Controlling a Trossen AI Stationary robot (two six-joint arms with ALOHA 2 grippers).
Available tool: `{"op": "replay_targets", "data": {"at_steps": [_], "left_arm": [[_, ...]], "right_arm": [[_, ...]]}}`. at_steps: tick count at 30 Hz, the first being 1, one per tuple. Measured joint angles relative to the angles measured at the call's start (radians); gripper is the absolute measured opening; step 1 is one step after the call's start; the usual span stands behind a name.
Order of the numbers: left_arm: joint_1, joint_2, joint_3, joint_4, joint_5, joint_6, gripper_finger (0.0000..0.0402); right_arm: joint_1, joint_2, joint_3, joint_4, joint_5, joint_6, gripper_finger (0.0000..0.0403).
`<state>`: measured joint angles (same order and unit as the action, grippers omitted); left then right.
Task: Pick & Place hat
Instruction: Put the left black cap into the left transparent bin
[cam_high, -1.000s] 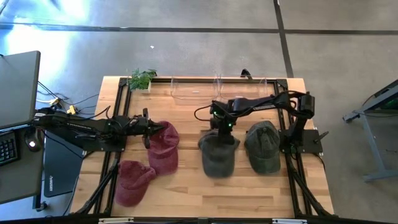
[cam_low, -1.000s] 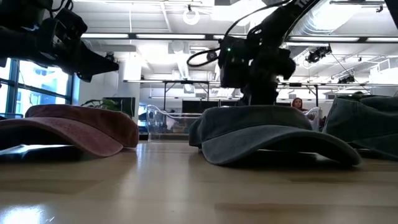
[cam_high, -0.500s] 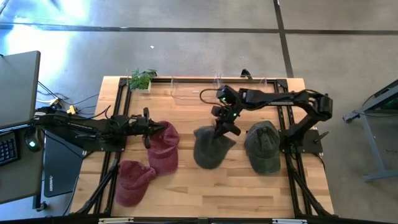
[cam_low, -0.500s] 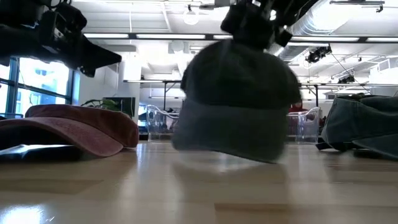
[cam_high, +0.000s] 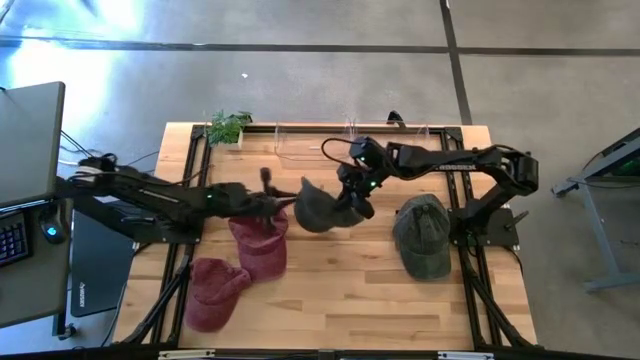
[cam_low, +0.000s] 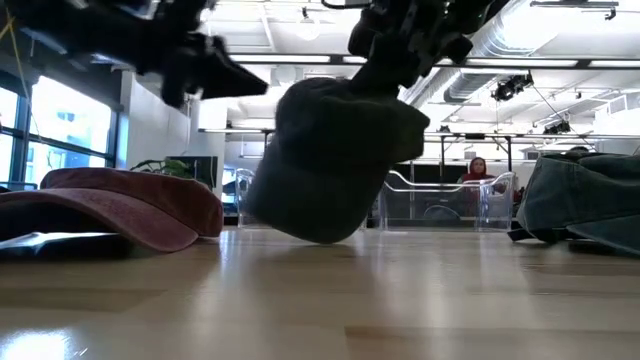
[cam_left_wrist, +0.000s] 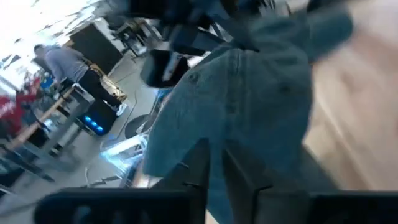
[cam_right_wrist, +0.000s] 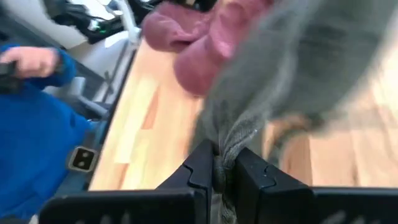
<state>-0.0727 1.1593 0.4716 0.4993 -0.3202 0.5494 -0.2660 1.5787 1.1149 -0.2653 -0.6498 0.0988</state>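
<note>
Lifted since a second ago, the grey-green hat (cam_high: 318, 207) now hangs off the table (cam_high: 350, 300), clamped in my right gripper (cam_high: 352, 201), carried toward my left gripper (cam_high: 272, 200), which has reached in, fingers nearly together and empty, so a handover looks next.

A grey-green hat (cam_high: 318, 206) is held aloft at the centre of the high view, crumpled and tilted. Another grey-green hat (cam_high: 422, 236) lies right of it; two maroon hats (cam_high: 260, 242) (cam_high: 212, 292) lie lower left.
</note>
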Motion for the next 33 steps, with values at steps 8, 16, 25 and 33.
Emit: {"op": "replay_targets", "data": {"at_steps": [8,16,25,33], "left_arm": [[-0.001,0.132,0.207,-0.383,-0.297,-0.085,0.0152],[0.0,0.028,0.146,-0.411,-0.427,-0.141,0.0122],[0.0,-0.087,0.119,-0.475,-0.532,-0.219,0.0083],[0.0,-0.111,0.119,-0.536,-0.552,-0.266,0.0079]], "right_arm": [[0.013,-0.035,0.0,0.013,0.19,0.121,0.0029],[-0.027,-0.109,0.086,0.018,0.36,0.173,0.0028],[-0.143,-0.099,0.308,-0.002,0.624,0.154,0.0028],[-0.252,-0.069,0.302,0.001,0.597,0.3,0.0028]]}}
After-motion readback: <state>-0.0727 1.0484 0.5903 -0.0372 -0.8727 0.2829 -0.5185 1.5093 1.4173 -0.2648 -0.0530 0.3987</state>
